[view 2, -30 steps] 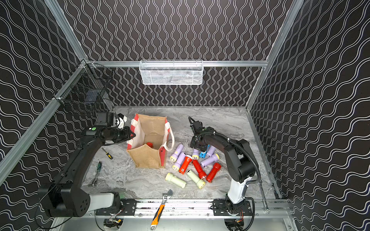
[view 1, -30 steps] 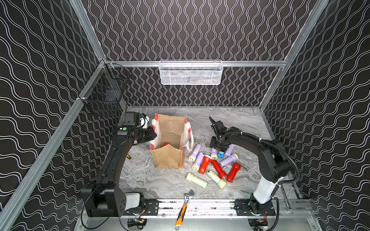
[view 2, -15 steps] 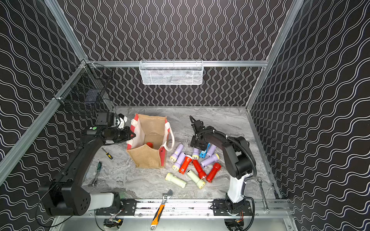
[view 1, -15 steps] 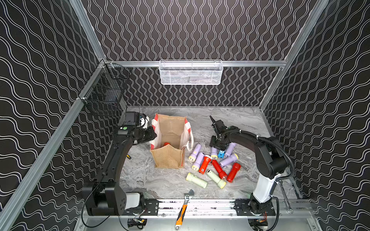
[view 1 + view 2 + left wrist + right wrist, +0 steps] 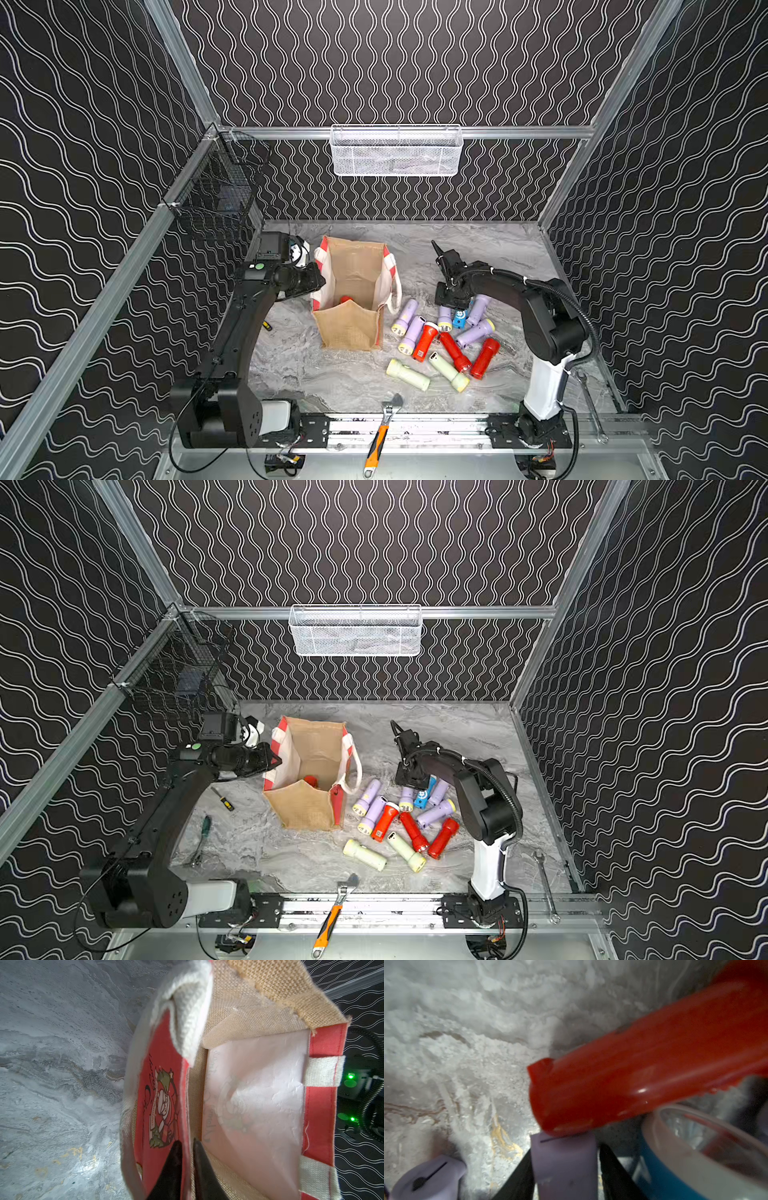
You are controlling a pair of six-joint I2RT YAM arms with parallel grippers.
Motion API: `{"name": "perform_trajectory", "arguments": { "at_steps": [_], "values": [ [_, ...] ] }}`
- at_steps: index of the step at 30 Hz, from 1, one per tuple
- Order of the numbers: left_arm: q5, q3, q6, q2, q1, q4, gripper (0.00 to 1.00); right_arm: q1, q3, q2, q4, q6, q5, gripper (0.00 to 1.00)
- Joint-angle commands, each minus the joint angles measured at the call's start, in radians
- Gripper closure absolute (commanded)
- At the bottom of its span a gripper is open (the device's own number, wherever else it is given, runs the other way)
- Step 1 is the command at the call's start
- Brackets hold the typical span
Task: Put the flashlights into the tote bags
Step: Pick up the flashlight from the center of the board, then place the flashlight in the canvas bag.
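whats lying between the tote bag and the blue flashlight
Both top views show a lilac flashlight near the tote bag and a second lilac flashlight beside the blue flashlight; the right wrist view shows the right gripper straddling that one.

Flashlights (image 5: 424, 341) right of tote bag (image 5: 349, 328)

Twelve flashlights (image 5: 424, 341): five lilac, four red, two pale green, one blue; one tote bag (image 5: 349, 332).
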Motion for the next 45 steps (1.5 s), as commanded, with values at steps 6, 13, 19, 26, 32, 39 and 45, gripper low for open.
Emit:
{"name": "perform_trajectory", "arguments": {
  "at_steps": [6, 13, 19, 26, 32, 39, 45],
  "values": [
    [0.002, 0.010, 0.017, 0.010, -0.001, 0.014, 0.83, 0.000, -0.004, -0.017, 0.007, -0.024, 0.008, 0.63],
    [-0.001, 0.009, 0.017, 0.006, -0.002, 0.016, 0.83, 0.000, 0.037, -0.077, -0.038, -0.026, 0.004, 0.67],
    [0.002, 0.009, 0.014, 0.001, -0.002, 0.016, 0.83, 0.000, 0.091, -0.141, -0.028, -0.129, -0.130, 0.67],
    [0.008, 0.013, 0.010, -0.003, -0.001, 0.018, 0.83, -0.002, 0.081, -0.270, 0.108, -0.224, -0.526, 0.67],
    [0.006, 0.013, 0.005, -0.014, 0.000, 0.017, 0.83, -0.001, 0.125, -0.328, 0.156, -0.221, -0.729, 0.68],
    [0.003, 0.015, 0.010, -0.024, 0.000, 0.013, 0.83, -0.002, 0.260, -0.297, 0.197, -0.160, -0.881, 0.70],
    [0.013, 0.017, 0.008, -0.039, 0.000, 0.017, 0.83, 0.003, 0.181, -0.273, 0.669, 0.154, -1.114, 0.69]
  ]
}}
